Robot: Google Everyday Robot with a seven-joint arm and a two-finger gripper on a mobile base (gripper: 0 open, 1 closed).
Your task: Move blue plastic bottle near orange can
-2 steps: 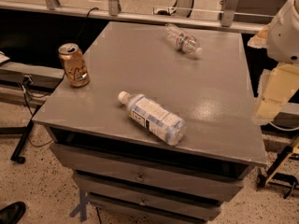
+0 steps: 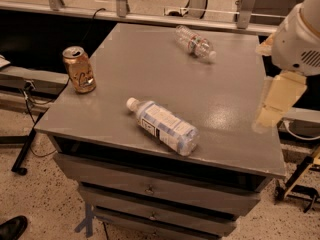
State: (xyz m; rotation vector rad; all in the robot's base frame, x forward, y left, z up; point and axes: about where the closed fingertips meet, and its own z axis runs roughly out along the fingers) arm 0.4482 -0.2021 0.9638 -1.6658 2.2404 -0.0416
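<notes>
The blue plastic bottle (image 2: 164, 126) is lying on its side near the front edge of the grey cabinet top (image 2: 150, 66), with its white cap pointing back and left, roughly toward the orange can (image 2: 79, 69). The can is standing upright at the top's left edge, well apart from the bottle. Judging from this, the task is sitting at its start: the bottle is not yet grasped or moved, so the reach, the pick-up and the carry across to the can are all waiting.

The bottle is looking like clear, thin, ribbed plastic, a rounded cylinder that could roll easily; its pale blue-and-white label is wrapping the middle. The can is showing glossy orange-gold metal with a silver rim. The top is appearing smooth and slightly shiny.

The gripper (image 2: 277, 101), cream-coloured under a white arm housing (image 2: 300, 39), is hanging over the top's right edge, apart from the bottle; whether it is open or closed I cannot tell. 1 smaller clear bottle (image 2: 195, 42) is lying near the back.
</notes>
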